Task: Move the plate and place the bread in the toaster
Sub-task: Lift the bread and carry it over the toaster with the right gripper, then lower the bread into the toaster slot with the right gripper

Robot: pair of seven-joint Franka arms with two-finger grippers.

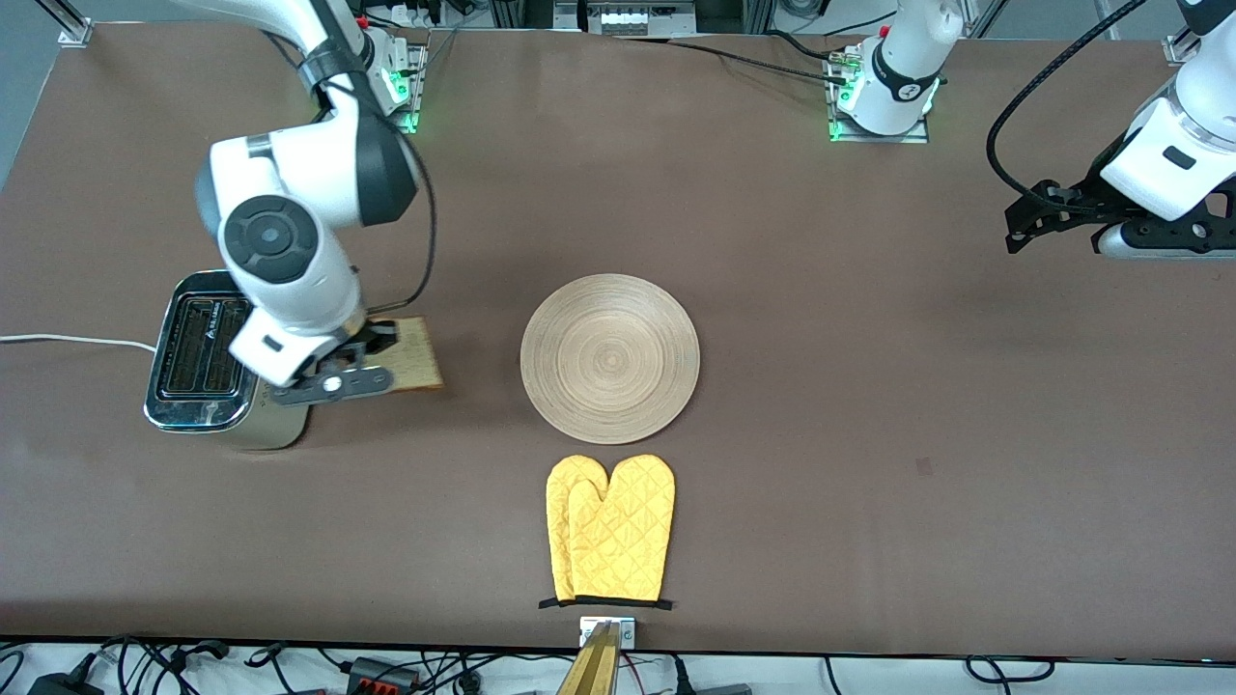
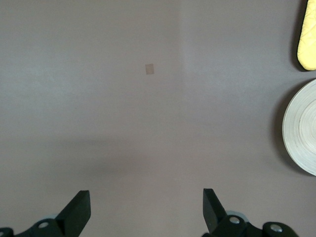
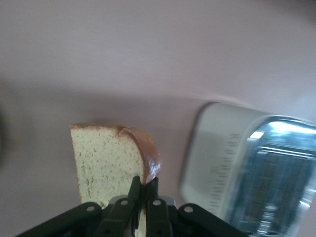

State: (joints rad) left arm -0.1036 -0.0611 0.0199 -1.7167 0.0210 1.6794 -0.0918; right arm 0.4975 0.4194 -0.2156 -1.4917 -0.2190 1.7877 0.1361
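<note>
The right tool (image 3: 143, 190) pinches a square, spongy brown-crusted bread slice (image 3: 111, 160) beside the shiny chrome toaster (image 1: 205, 359). The left tool (image 2: 146, 210) waits wide open, empty, above the brown tabletop (image 1: 869, 405). The round, ringed wooden plate (image 1: 609, 358) lies mid-tabletop.

A robotics lab: two white Franka arms' bases (image 1: 884, 87) bolted along a brown-covered table (image 1: 869, 386), with aluminium framing and loose black cables (image 1: 386, 666) beside that table's edges.

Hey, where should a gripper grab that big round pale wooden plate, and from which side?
Take the round pale wooden plate by its thin rim. It lies flat, so come in low at the edge toward the left arm's end, where the open left gripper waits.
</note>
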